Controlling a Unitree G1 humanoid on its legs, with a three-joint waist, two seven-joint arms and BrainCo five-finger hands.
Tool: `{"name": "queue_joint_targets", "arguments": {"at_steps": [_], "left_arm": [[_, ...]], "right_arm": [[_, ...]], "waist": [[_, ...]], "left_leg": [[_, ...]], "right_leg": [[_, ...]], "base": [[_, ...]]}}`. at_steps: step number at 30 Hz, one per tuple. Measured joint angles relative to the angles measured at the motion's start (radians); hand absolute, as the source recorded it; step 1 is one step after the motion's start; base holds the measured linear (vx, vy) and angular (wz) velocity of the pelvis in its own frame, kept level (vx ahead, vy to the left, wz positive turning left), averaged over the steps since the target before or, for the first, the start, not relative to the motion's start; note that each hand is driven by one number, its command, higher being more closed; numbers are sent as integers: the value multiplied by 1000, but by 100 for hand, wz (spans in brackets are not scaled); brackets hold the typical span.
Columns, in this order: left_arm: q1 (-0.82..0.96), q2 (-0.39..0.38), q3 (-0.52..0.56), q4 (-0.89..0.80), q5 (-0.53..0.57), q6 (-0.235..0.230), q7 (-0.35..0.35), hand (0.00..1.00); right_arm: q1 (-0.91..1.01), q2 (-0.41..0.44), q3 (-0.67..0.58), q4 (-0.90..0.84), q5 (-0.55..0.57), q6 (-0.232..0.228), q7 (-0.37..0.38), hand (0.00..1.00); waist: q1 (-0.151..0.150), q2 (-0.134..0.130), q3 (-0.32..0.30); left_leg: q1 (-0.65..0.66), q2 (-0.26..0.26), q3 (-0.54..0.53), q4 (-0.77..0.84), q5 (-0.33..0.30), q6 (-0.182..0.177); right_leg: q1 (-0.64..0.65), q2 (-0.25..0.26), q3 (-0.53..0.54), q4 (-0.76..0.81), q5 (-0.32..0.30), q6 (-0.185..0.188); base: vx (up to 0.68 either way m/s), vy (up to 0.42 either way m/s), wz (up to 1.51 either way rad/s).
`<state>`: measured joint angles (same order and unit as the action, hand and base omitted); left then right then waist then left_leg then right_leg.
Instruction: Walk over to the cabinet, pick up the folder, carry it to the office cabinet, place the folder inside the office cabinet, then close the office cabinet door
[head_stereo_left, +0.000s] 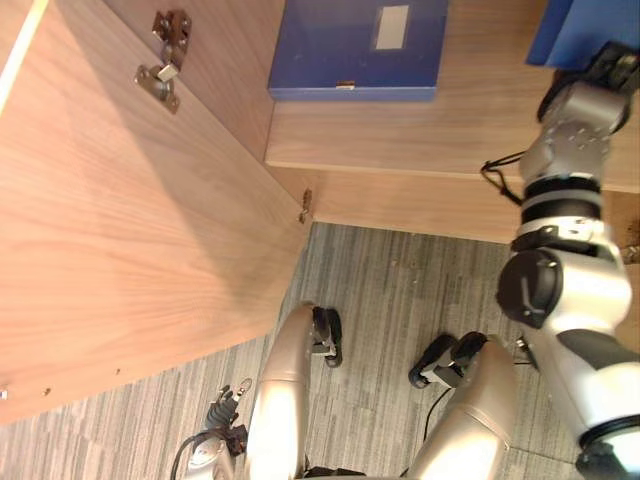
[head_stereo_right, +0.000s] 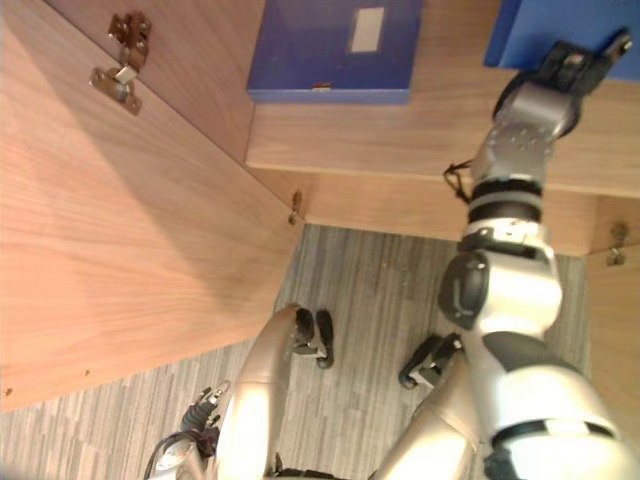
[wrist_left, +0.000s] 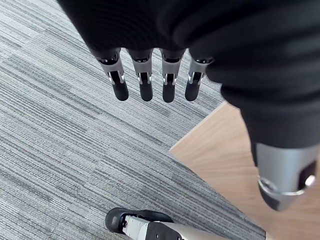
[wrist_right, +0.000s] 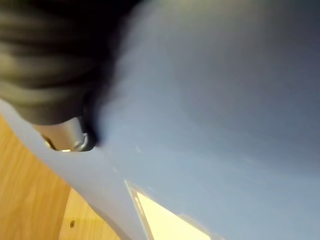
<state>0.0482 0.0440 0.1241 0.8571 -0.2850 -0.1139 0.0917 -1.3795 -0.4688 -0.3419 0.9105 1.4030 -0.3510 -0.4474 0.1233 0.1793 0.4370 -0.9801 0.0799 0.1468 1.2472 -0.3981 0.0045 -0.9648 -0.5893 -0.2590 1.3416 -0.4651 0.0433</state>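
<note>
Your right hand (head_stereo_right: 580, 62) is pressed so close to the flat blue plastic folder (wrist_right: 225, 100) that its fingers are hidden. You cannot tell whether they grip it or lie straight. In the wrist view the folder's smooth face and a pale label sit right against the hand's dark cover.

This folder, the task's thing, is on the light wood-grain cabinet shelf (head_stereo_left: 420, 140), toward the shelf's right end, and your arm is stretched out over the shelf to reach it. That reach probably keeps the folder well back from the shelf's front edge so the door can shut.

Your left hand (wrist_left: 145, 85) hangs below the shelf and off its left end, fingers straight and holding nothing. It is probably kept free for the door.

A second blue folder with a pale label (head_stereo_left: 358, 45) lies flat on the shelf, toward its left end and apart from the first.

The open wooden cabinet door (head_stereo_left: 120, 250) stands out from the shelf's left end, with a metal hinge (head_stereo_left: 165, 60) on its inner face. Grey striped carpet (head_stereo_left: 400, 290) lies below the shelf.
</note>
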Motion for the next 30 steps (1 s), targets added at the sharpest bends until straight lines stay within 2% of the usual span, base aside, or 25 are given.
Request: {"name": "queue_joint_targets", "arguments": {"at_steps": [4, 6, 8, 10, 15, 22, 23, 28, 30], "left_arm": [[0, -4, -2, -5, 0, -2, 2, 0], [1, -14, -2, -5, -1, -4, 2, 0], [6, -19, -2, -6, -5, -10, 1, 0], [7, -23, -2, -6, -19, -10, 1, 0], [9, -23, 4, -5, -25, -11, 1, 0], [11, -26, 18, -4, -31, -12, 1, 0], [11, -29, 23, -3, -33, -12, 1, 0], [12, -51, 65, -3, -41, -11, 1, 0], [12, -61, 85, -3, -43, -12, 1, 0]], "right_arm": [[-9, -72, 63, 71, 30, 15, -29, 100], [-9, -136, 68, 123, 30, 26, -48, 100], [-9, -172, 109, 153, 20, 29, -56, 100], [-10, -224, 155, 175, 3, 61, -63, 100], [-28, -290, 269, 201, -14, 112, -71, 100], [-50, -313, 367, 203, -10, 116, -46, 100], [-51, -313, 367, 203, -10, 116, -44, 0], [-60, -313, 357, 190, -8, 111, -36, 0], [-60, -313, 307, 172, -10, 110, -24, 0]], "waist": [[-1, 16, 1], [-5, 38, 3], [-4, 46, 1], [-7, 58, 5], [-32, 63, 5], [-52, 65, 5], [-52, 66, 6], [-56, 73, 10], [-56, 74, 13]], "left_leg": [[-26, -17, -4, -2, 7, -2], [-42, -40, -7, -2, 14, -1], [-53, -42, -2, -3, 16, -2], [-55, -47, 0, 0, 16, -2], [-81, -55, 8, 18, 16, -3], [-103, -52, 21, 29, 19, -8], [-102, -52, 22, 30, 20, -9], [-102, -52, 22, 32, 21, -9], [-102, -52, 21, 32, 21, -10]], "right_leg": [[-26, -19, 1, 18, -14, -1], [-43, -46, 4, 39, -26, -2], [-62, -51, 12, 47, -29, -5], [-69, -61, 18, 61, -39, -4], [-113, -72, 46, 95, -54, -5], [-163, -71, 79, 122, -64, 4], [-163, -71, 81, 124, -64, 5], [-163, -71, 82, 126, -63, 3], [-163, -70, 82, 126, -62, 1]], "base": [[28, -67, 18], [38, -84, 31], [35, -69, 9], [47, -93, 9], [26, -70, 6], [21, -70, -1], [29, -61, -1], [33, -54, 0], [39, -52, 0]]}}
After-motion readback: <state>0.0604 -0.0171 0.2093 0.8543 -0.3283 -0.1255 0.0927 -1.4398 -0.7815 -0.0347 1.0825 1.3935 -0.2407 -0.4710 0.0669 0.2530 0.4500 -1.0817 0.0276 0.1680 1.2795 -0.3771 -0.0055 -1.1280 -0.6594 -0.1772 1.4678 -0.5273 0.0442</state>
